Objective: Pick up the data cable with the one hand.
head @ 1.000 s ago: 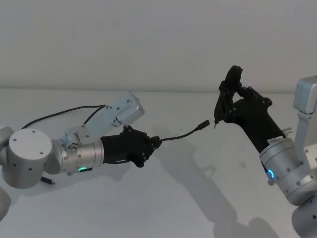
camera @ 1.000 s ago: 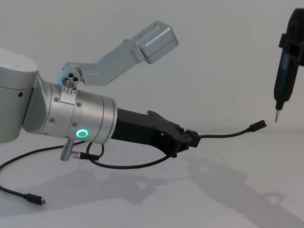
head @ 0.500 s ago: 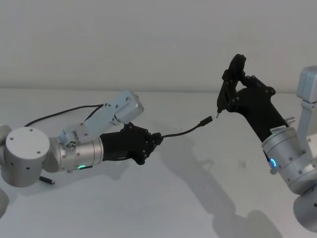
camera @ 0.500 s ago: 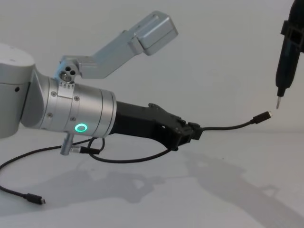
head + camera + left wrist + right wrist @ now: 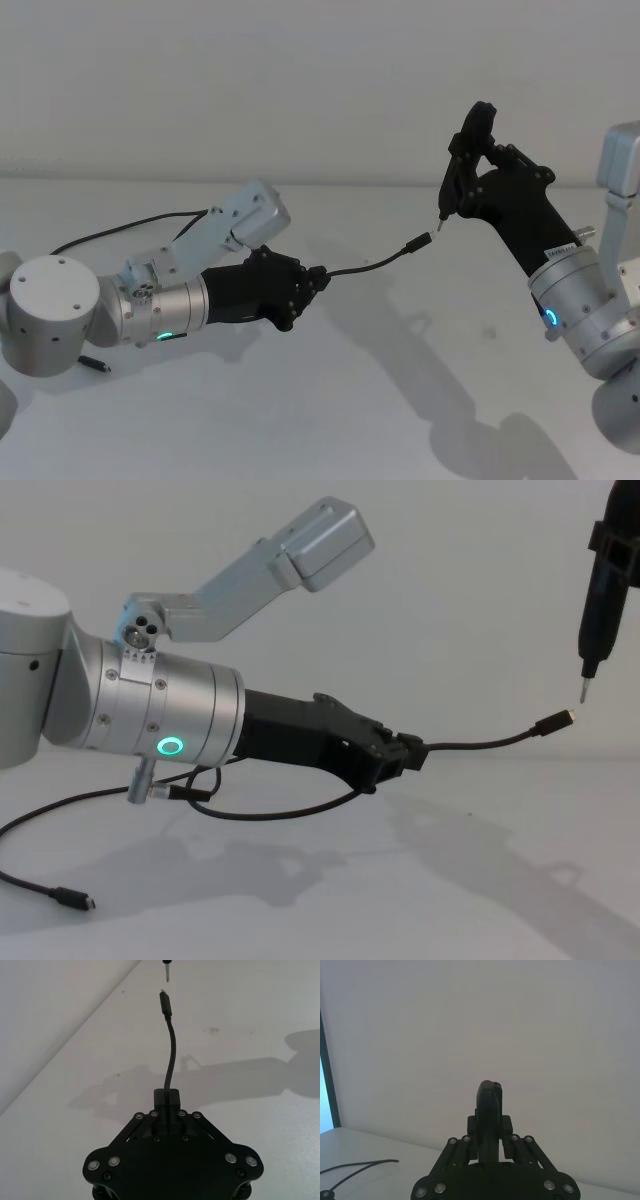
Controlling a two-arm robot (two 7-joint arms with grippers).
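My left gripper [image 5: 316, 280] is the one hand, black and angular on a silver arm with a green ring. It is shut on the data cable [image 5: 375, 264], which it holds above the white table. The cable's free end curves out past the fingers [image 5: 166, 1096] and ends in a small plug [image 5: 555, 721] tipped in metal. My right gripper [image 5: 478, 178] is raised at the right, shut on a slim black pointed tool [image 5: 600, 600]. The tool's metal tip [image 5: 583, 688] hangs just above the plug, not touching it.
More black cable [image 5: 270, 814] sags from the left gripper to the table and loops back under the arm. Another stretch of cable [image 5: 110, 234] lies behind the left arm. A small black plug [image 5: 76, 900] rests on the table at the front left.
The left gripper has lifted the cable end up and to the right. The right gripper has risen a little. The plug now sits closer under the tool's tip.
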